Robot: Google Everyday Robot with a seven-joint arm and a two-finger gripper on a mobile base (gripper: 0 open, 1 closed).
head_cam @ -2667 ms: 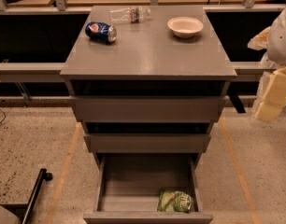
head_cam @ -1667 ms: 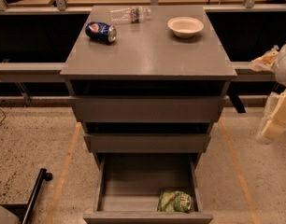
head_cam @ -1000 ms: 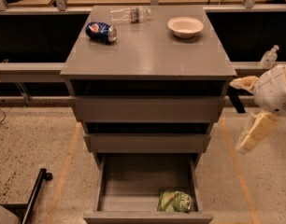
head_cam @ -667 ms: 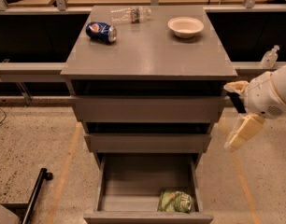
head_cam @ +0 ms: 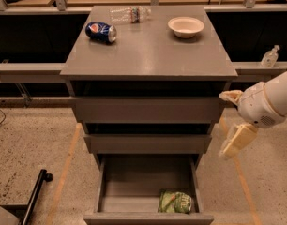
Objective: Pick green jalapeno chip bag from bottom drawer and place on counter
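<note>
The green jalapeno chip bag (head_cam: 175, 202) lies in the front right corner of the bottom drawer (head_cam: 148, 217), which is pulled open below two other grey drawers. The counter (head_cam: 148, 46) is the flat grey top of the cabinet. My gripper (head_cam: 231, 121) comes in from the right edge on a white arm. It hangs beside the cabinet's right side at the height of the middle drawer, above and to the right of the bag, with nothing in it. One finger (head_cam: 236, 140) points down and another (head_cam: 230, 96) points left.
A blue soda can (head_cam: 101, 32) lies on its side at the counter's back left. A clear plastic bottle (head_cam: 130, 15) lies at the back. A white bowl (head_cam: 186, 26) stands at the back right. A black bar (head_cam: 33, 195) rests on the floor at the left.
My arm has come in from the right edge and moved down and left, close to the cabinet's right side. The bag, the drawer and the counter items have not moved.
</note>
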